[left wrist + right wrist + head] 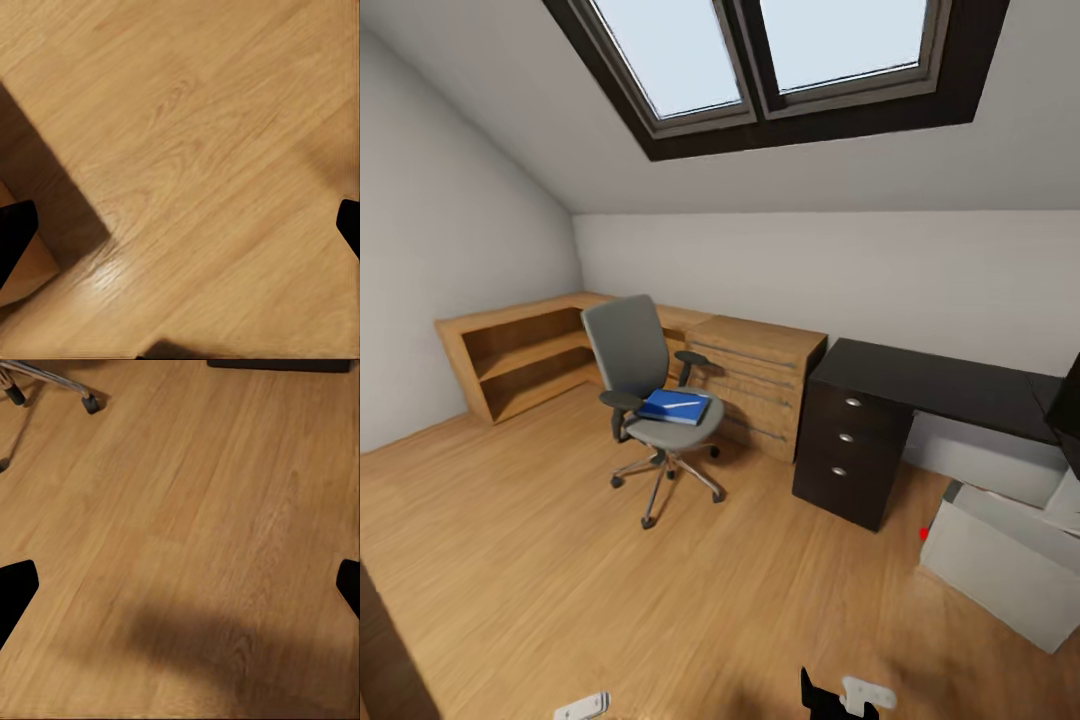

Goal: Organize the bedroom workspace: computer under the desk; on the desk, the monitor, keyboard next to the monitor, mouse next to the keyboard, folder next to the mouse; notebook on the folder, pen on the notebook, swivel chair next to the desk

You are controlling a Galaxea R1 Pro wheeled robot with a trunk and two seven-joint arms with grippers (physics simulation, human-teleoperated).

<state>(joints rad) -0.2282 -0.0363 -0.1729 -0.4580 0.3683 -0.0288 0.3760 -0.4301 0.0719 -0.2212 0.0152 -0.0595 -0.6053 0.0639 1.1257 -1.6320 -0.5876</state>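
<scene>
The swivel chair (635, 355), grey with a chrome star base, stands on the wood floor left of the desk (950, 385), apart from it. On its seat lies a blue folder (665, 409) with the thin white pen (682, 404) on top; I cannot make out a separate notebook. A light grey box, the computer (990, 570), rests on the floor in front of the desk's right part. A black shape at the right edge may be the monitor (1066, 405). Keyboard and mouse are out of view. My left gripper (180, 232) and right gripper (180, 592) hang open over bare floor.
A dark three-drawer unit (850, 450) stands under the desk's left end. A light-wood drawer chest (760, 385) and low shelf (520, 360) line the back wall. A chair leg and castor (90, 403) show in the right wrist view. Wide floor lies between me and the chair.
</scene>
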